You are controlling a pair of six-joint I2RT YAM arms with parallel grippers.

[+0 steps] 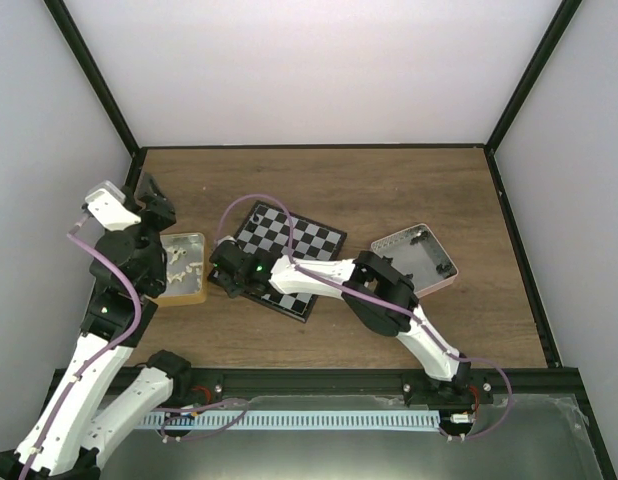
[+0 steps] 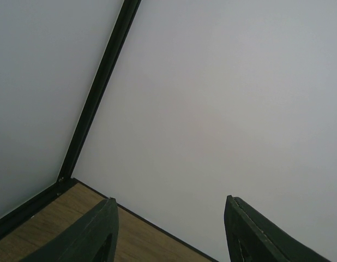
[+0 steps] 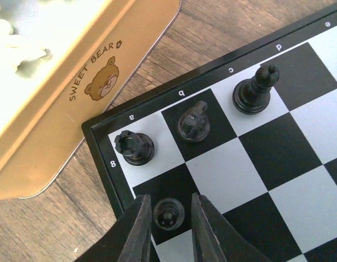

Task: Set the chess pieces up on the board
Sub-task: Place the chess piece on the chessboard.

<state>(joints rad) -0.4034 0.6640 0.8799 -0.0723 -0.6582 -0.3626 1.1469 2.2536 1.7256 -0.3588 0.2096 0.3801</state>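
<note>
The board [image 1: 311, 236] lies at mid table; in the right wrist view its corner [image 3: 250, 158] shows. A black rook [image 3: 133, 148], a black knight [image 3: 193, 122] and a black bishop [image 3: 255, 91] stand along its edge row. A black pawn [image 3: 168, 213] stands on the dark square in front of the rook. My right gripper [image 3: 170, 200] is low over that corner [image 1: 227, 272]; its jaws straddle the pawn, slightly apart, with a small gap on the right side. My left gripper [image 2: 170, 200] is open and empty, raised at the far left [image 1: 149, 192], facing the back wall.
A tan tray [image 1: 185, 270] marked "SWEET BEAR" [image 3: 76, 82] sits just left of the board, with cream-white pieces [image 3: 16, 49] inside. A pink tray [image 1: 416, 257] lies right of the board. Black frame posts and white walls bound the table.
</note>
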